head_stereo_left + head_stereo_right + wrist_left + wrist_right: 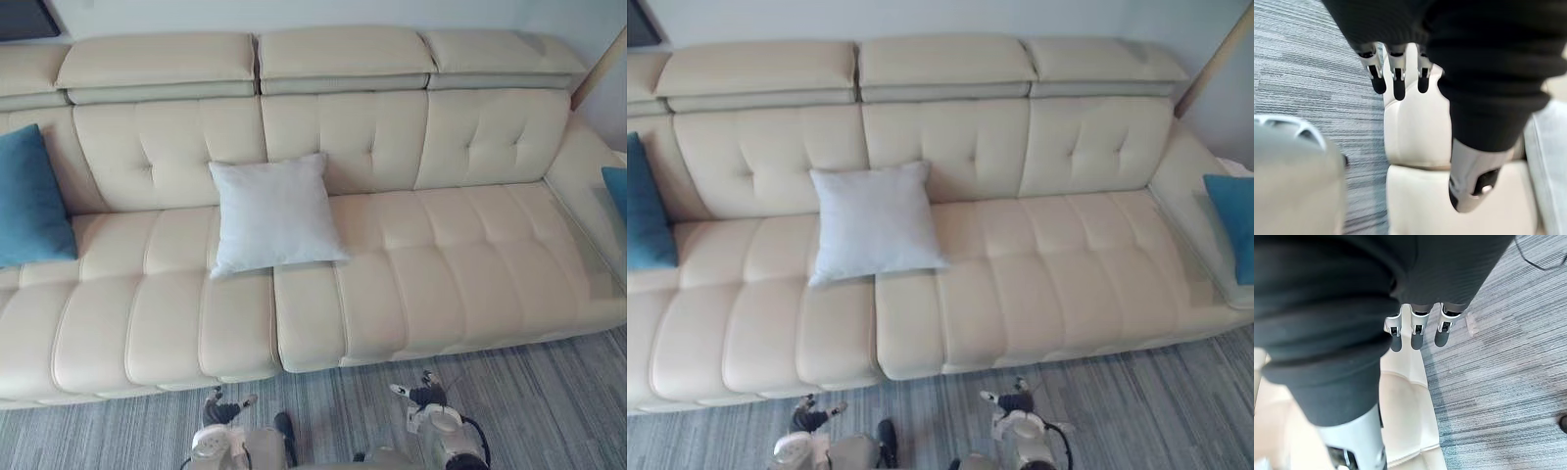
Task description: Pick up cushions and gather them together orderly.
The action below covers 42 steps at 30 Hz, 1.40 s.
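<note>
A pale grey cushion [272, 213] leans against the backrest near the middle of the cream sofa [460, 255]. A blue cushion [31, 201] stands at the sofa's left end. Another blue cushion [1234, 225] lies on the right armrest. My left hand [221, 411] and right hand [421, 395] hang low over the carpet in front of the sofa, well short of every cushion. In the left wrist view the fingers [1396, 73] are straight and hold nothing; the right wrist view shows its fingers [1418, 328] relaxed and empty too.
Grey striped carpet [549, 392] runs along the sofa's front edge. A wooden pole [1215, 59] leans at the far right behind the armrest. The seat to the right of the grey cushion is bare.
</note>
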Tool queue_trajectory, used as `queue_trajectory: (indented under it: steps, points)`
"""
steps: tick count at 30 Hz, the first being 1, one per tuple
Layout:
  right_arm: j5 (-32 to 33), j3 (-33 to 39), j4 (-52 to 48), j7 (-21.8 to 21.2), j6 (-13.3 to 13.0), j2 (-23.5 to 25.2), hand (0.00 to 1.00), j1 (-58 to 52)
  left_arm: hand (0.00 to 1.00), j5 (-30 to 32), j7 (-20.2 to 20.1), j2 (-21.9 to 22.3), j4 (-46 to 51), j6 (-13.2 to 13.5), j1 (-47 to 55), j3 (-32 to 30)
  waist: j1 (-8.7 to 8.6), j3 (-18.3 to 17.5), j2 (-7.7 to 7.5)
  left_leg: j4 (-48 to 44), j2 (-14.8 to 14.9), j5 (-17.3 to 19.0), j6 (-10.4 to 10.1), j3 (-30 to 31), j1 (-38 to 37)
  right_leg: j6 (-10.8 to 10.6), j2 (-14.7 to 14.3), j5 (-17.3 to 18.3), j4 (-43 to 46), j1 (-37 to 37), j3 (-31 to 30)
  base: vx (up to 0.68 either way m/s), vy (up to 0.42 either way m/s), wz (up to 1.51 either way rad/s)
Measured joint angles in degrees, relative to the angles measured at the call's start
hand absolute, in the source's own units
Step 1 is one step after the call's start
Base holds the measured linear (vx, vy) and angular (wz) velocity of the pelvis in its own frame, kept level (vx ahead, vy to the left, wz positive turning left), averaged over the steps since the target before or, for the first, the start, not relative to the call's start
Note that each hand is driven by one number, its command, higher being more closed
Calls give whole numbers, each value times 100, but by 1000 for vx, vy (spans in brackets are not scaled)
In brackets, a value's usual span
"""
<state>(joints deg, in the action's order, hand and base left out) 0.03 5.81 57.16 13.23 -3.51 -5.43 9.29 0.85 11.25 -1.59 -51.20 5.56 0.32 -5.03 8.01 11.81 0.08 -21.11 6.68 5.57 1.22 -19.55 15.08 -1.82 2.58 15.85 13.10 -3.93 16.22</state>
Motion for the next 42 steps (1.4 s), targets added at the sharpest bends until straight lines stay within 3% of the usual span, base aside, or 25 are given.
queue_trajectory:
  steps: [2, 4, 6, 9, 11, 12, 14, 17, 18, 22, 23, 24, 25, 27, 28, 30, 32, 34, 35, 36, 37, 38, 39, 40, 42]
  points:
    - [0, 1, 7, 77, 5, -84, 0, -52, 0, 3, -2, 38, 11, 13, -52, 222, -51, 123, 117, 113, 46, -188, -162, 222, -7, 170, -149, -130, -172, -130, 197, -254, -76, 46]
    - [0, 16, 9, 107, 11, -73, 0, -139, 0, -3, 1, -16, 23, 17, -29, 266, -122, 139, 76, 513, -63, -556, -310, 463, 6, 262, -127, -188, -189, 23, 405, -280, -64, 51]
    - [0, 100, 16, 119, 40, -84, 0, -183, 0, -1, 3, -29, 72, 13, -17, 272, -190, 140, 97, 517, -43, -548, -323, 635, 184, 364, -141, -254, -177, 232, 562, -238, -2, 31]
    - [0, 258, 46, 112, 74, 26, 0, -307, 0, -2, 4, -127, -6, 12, 36, 270, -188, 157, 61, -287, -83, -27, -363, 1233, 222, 451, 16, -400, 30, 602, 487, -146, 111, -10]
    - [3, 332, 93, 91, 73, 58, 0, -453, 0, -21, 6, -125, -115, 10, 48, 263, -194, 146, 83, -246, -167, 209, -477, 1579, -70, 337, 110, -450, 100, 667, 350, -131, 335, -44]
    - [9, 346, 256, 14, 78, 314, 0, -923, 0, -94, 7, -211, -350, -33, 157, 260, -273, -144, -64, 871, -565, 62, -328, 1398, -605, -86, 354, -867, -507, 564, -55, -97, 497, -63]
    - [9, 347, 256, 15, 79, 315, 0, -937, 0, -95, 7, -223, -393, -83, 185, 262, -348, -220, -70, 869, -648, 89, -282, 1400, -601, -142, 399, -948, -673, 526, -55, -40, 303, -25]
    - [9, 479, 236, -6, 55, 337, 0, -995, 0, -96, 4, -235, -467, -97, 140, 247, -455, -311, -104, 864, -673, 121, -228, 1290, -652, -150, 422, -1034, -774, 498, -157, 67, 64, -22]
    - [46, 541, 239, -13, 27, 323, 0, -954, 0, -91, 2, -234, -447, -93, 217, 198, -392, -321, -121, 1050, -650, 119, -193, 955, -853, -201, 426, -1062, -750, 552, -487, 95, 37, -115]
    - [236, 551, 257, -36, 84, 306, 0, -829, 0, 40, -10, -332, -536, -117, 223, 212, -508, -387, -37, 868, -442, 321, -87, 159, -922, -216, 248, -1454, -1030, 751, -1213, 97, 35, -130]
    - [236, 548, 298, -34, 110, 304, 0, -789, 0, 40, -9, -337, -535, -119, 188, 201, -503, -385, 2, 769, -267, 372, -41, -59, -882, -48, 155, -1711, -1133, 858, -936, 98, 34, -132]
    - [234, 541, 311, -34, 129, 308, 0, -725, 0, 40, -4, -331, -530, -121, 174, 185, -485, -391, 24, 766, -167, 372, -36, -209, -868, 91, 129, -1739, -1120, 902, -619, 66, -6, -128]
    - [234, 549, 379, -31, 140, 306, 0, -655, 0, 41, -5, -354, -524, -121, 120, 173, -489, -381, 33, 795, -48, 373, -36, -494, -895, 332, 191, -1553, -822, 1005, 454, 32, -14, -100]
    - [231, 586, 485, -13, 142, 309, 0, -588, 0, 38, -2, -397, -490, -123, 36, 179, -448, -364, 63, 776, 162, 372, -38, -938, -980, 562, 505, -1190, -219, 1014, 2404, 38, -33, -111]
    - [228, 584, 484, -10, 140, 314, 0, -560, 0, 36, 5, -416, -463, -123, 34, 171, -428, -368, 53, 777, 190, 374, -40, -1059, -1020, 627, 597, -1167, -114, 978, 2763, 37, -70, -112]
    - [222, 583, 445, -3, 121, 286, 0, -511, 0, 37, 8, -468, -448, -120, 1, 174, -446, -389, -36, 677, 169, 411, -103, -1193, -1049, 426, 672, -1110, -136, 974, 2684, 54, -175, -86]
    - [224, 592, 449, 12, 126, 201, 0, -495, 0, 36, 15, -418, -457, -118, -20, 194, -436, -352, 19, 543, 252, 513, -256, -1280, -1124, 406, 600, -952, -138, 973, 2436, 61, -232, -74]
    - [237, 587, 462, 36, 128, 196, 0, -548, 0, 41, 10, -335, -471, -122, -29, 243, -477, -254, 124, -180, 607, 678, -341, -1239, -1059, 422, 413, -798, -182, 803, 2293, 10, -185, -45]
    - [241, 505, 472, 37, 127, 199, 0, -698, 0, 41, -2, -322, -467, -123, -28, 273, -483, -234, 150, -1314, 1023, 731, -175, -975, -699, 433, 224, -645, -276, 628, 2214, -45, -194, -29]
    - [286, 500, 482, 50, 129, 195, 0, -772, 0, 42, -4, -321, -462, -124, -7, 273, -467, -160, 171, -2332, 1361, 578, 152, -626, -368, 463, 29, -531, -362, 396, 2093, -48, -221, -40]
    - [325, 494, 482, 63, 130, 200, 0, -812, 0, 40, -4, -325, -456, -121, -1, 271, -439, -106, 172, -2703, 1403, 554, 288, -388, -207, 494, -23, -459, -364, 301, 2016, 18, -132, -53]
    - [431, 519, 488, 114, 130, 203, 0, -820, 0, -2, -9, -331, -357, -91, 29, 243, -433, -63, 174, -3093, 1178, 730, 76, 237, 191, 535, -75, -390, -362, 232, 1880, 47, -56, -43]
    - [471, 524, 488, 128, 130, 190, 0, -812, 0, 14, -10, -336, -357, -94, 30, 260, -433, -51, 162, -3088, 1087, 776, 16, 351, 281, 538, -76, -388, -366, 234, 1839, 99, -35, -69]
    - [527, 575, 494, 153, 128, 162, 0, -746, 0, 13, -7, -322, -310, -98, -41, 274, -415, 26, 119, -2752, 685, 918, -192, 707, 535, 549, -72, -410, -419, 239, 1629, 123, -3, -64]
    - [638, 662, 486, 171, 128, 211, 0, -699, 0, 19, -4, -307, -279, -103, -69, 299, -342, 53, 145, -1934, 300, 918, -202, 940, 660, 554, -97, -480, -477, 225, 1405, 215, 37, -85]
